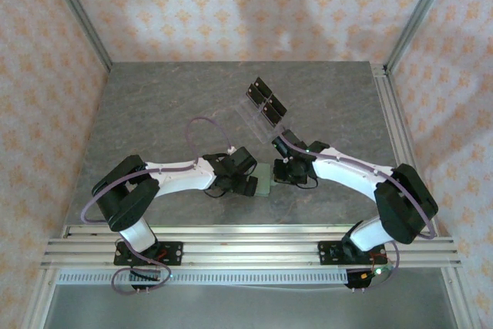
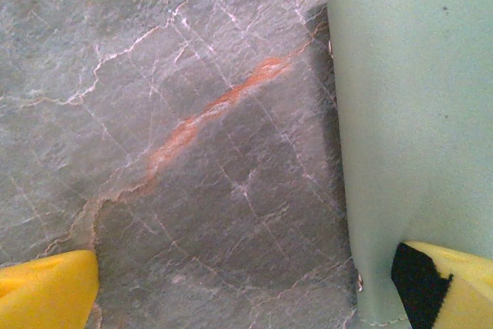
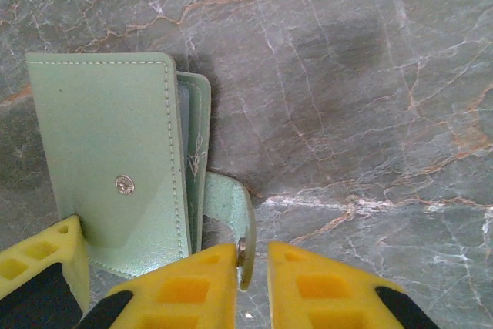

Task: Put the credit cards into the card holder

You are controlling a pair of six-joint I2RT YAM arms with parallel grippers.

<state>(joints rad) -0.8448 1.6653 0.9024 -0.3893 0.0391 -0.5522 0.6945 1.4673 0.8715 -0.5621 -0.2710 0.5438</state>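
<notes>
The sage-green card holder (image 1: 264, 181) lies folded on the grey marble table between the two arms. My right gripper (image 3: 252, 256) is almost closed around its snap tab (image 3: 231, 202). The left fingertip (image 3: 219, 263) touches the snap, and a thin gap remains on the right side. My left gripper (image 2: 246, 267) is wide open at the card holder's (image 2: 416, 113) left edge, with one finger (image 2: 462, 283) over its near corner. I cannot tell whether the pale strip (image 3: 182, 96) between the card holder's (image 3: 108, 152) flaps is one of the credit cards.
A clear stand with black rectangles (image 1: 263, 105) is on the table just beyond the right gripper (image 1: 286, 173). An aluminium rail (image 1: 246, 248) runs along the near edge, and patterned walls close in the other three sides.
</notes>
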